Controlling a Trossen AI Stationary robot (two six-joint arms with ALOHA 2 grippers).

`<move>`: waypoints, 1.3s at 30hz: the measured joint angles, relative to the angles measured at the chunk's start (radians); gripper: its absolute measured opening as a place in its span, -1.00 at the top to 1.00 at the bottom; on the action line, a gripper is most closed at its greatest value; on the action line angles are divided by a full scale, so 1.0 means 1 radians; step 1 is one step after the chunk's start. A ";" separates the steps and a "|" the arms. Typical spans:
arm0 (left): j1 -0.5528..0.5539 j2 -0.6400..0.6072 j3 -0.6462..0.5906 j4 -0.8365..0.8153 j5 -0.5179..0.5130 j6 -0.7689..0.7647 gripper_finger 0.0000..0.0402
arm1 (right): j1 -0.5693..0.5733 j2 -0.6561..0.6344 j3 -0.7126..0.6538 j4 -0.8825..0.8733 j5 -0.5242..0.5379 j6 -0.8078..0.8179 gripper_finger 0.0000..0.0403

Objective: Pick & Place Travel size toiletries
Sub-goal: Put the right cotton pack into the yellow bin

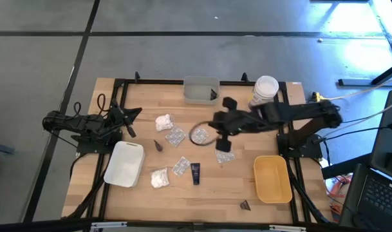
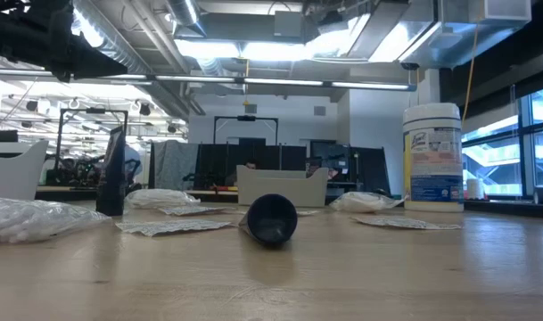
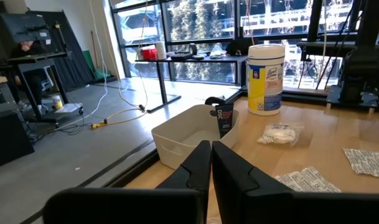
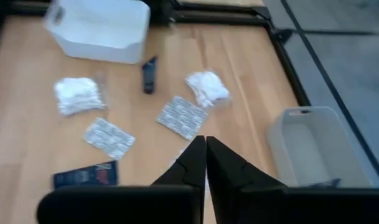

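The toiletries lie spread over the table's middle: white puffy bundles (image 1: pixel 163 121) (image 1: pixel 159 177), silvery blister packets (image 1: pixel 176 135) (image 1: pixel 181 165) (image 1: pixel 224 156), a dark tube (image 1: pixel 196 173) and dark cones (image 1: pixel 158 145) (image 1: pixel 245 205). Another dark tube (image 3: pixel 223 118) stands in the grey tray (image 1: pixel 201 90). My right gripper (image 1: pixel 212 125) (image 4: pixel 205 142) is shut and empty, raised over the table's middle and pointing toward its left edge. My left gripper (image 1: pixel 131 119) (image 3: pixel 211 146) is shut and empty at the table's left side. The low view shows one cone (image 2: pixel 271 218) and my left gripper.
A white tray (image 1: pixel 125 164) lies at the near left and a yellow tray (image 1: pixel 271 177) at the near right. A tall white jar with a blue label (image 1: pixel 264 91) stands at the far right, beside the grey tray.
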 joint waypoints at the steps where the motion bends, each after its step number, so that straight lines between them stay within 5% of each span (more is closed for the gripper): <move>1: 0.000 0.000 0.000 0.000 0.000 0.000 0.94 | 0.012 -0.030 -0.042 0.029 -0.001 0.008 0.94; 9: 0.000 0.000 0.000 0.000 0.000 0.000 0.94 | 0.095 -0.255 -0.406 0.269 -0.001 0.124 0.95; 16: 0.000 0.000 0.000 0.000 0.000 0.000 0.95 | 0.184 -0.326 -0.586 0.392 -0.002 0.172 0.87; 27: 0.000 0.000 0.000 0.000 0.000 0.000 0.95 | 0.195 -0.286 -0.611 0.419 -0.045 0.171 0.59; 39: 0.000 0.000 0.000 0.000 0.000 0.000 0.95 | 0.192 -0.285 -0.611 0.095 0.149 0.302 0.35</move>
